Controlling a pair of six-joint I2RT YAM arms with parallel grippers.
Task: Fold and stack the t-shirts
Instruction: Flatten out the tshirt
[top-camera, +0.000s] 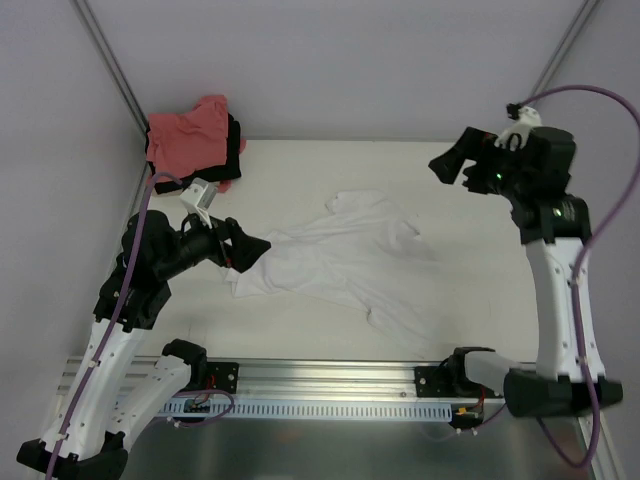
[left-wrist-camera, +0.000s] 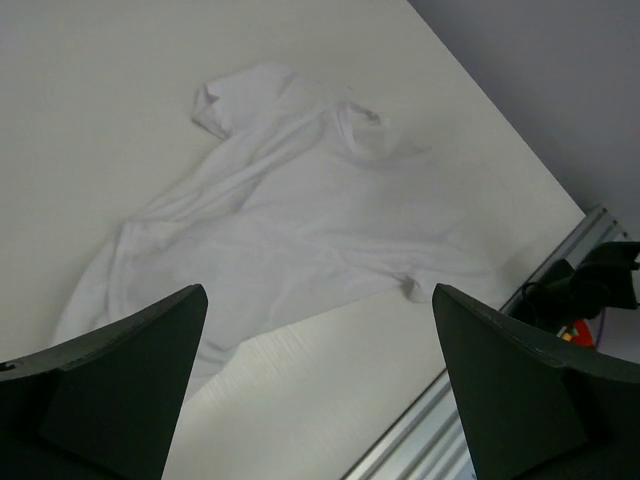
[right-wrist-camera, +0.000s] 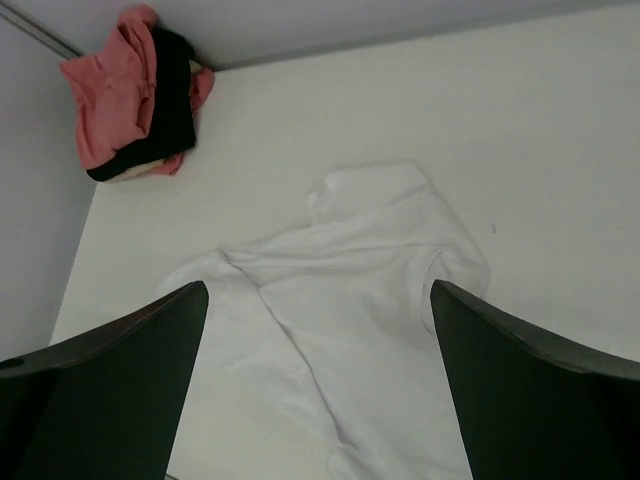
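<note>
A white t-shirt (top-camera: 340, 262) lies rumpled and spread out in the middle of the table (top-camera: 480, 300); it also shows in the left wrist view (left-wrist-camera: 290, 230) and the right wrist view (right-wrist-camera: 360, 290). In the back left corner sits a heap of t-shirts: salmon-pink (top-camera: 190, 138) over black (top-camera: 234, 140), with a pale cream edge (right-wrist-camera: 135, 172) underneath. My left gripper (top-camera: 248, 250) (left-wrist-camera: 318, 300) is open and raised high above the white shirt's left edge, nothing between its fingers. My right gripper (top-camera: 455, 160) (right-wrist-camera: 318, 290) is open and raised over the back right of the table, away from the shirt.
An aluminium rail (top-camera: 320, 385) with both arm bases runs along the near edge. Grey walls and slanted frame posts (top-camera: 110, 60) close in the back and sides. Purple cables (top-camera: 610, 220) hang along the arms.
</note>
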